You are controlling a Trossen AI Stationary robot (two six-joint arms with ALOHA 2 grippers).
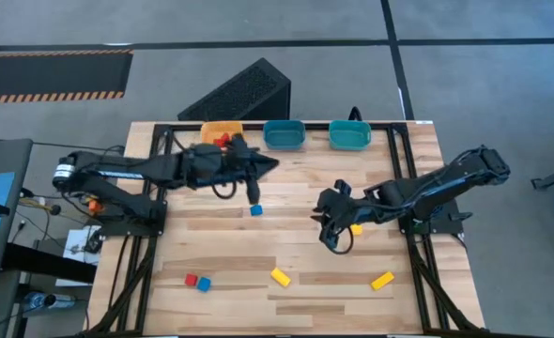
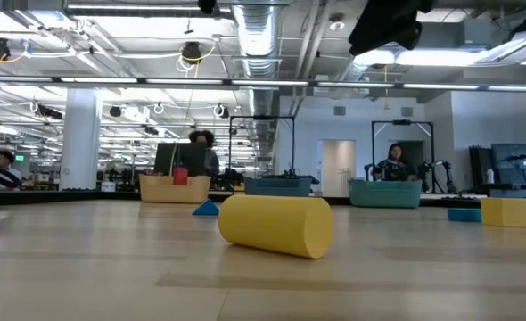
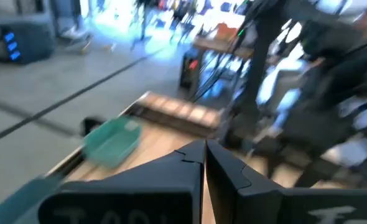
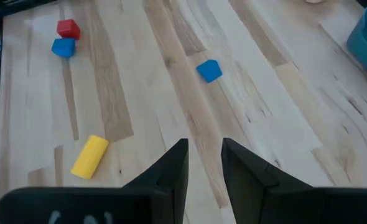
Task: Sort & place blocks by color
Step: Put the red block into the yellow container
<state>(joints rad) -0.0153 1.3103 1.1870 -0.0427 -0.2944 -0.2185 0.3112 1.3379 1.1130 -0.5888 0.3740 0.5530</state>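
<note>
High view shows the left gripper (image 1: 269, 165) beside the orange bin (image 1: 223, 133), which already holds red blocks (image 1: 223, 141), so red is likely being gathered there. Its fingers (image 3: 230, 169) are pressed together with nothing between them. The right gripper (image 1: 330, 225) hangs over mid-table, fingers (image 4: 171, 167) a little apart and empty, probably lining up on a nearby yellow block (image 1: 356, 228). Two teal bins (image 1: 284, 135) sit empty as far as I can tell. Loose on the wood lie a blue block (image 1: 255, 210), a red-and-blue pair (image 1: 197, 281) and two yellow bars (image 1: 280, 276), small, solid-coloured, well apart.
</note>
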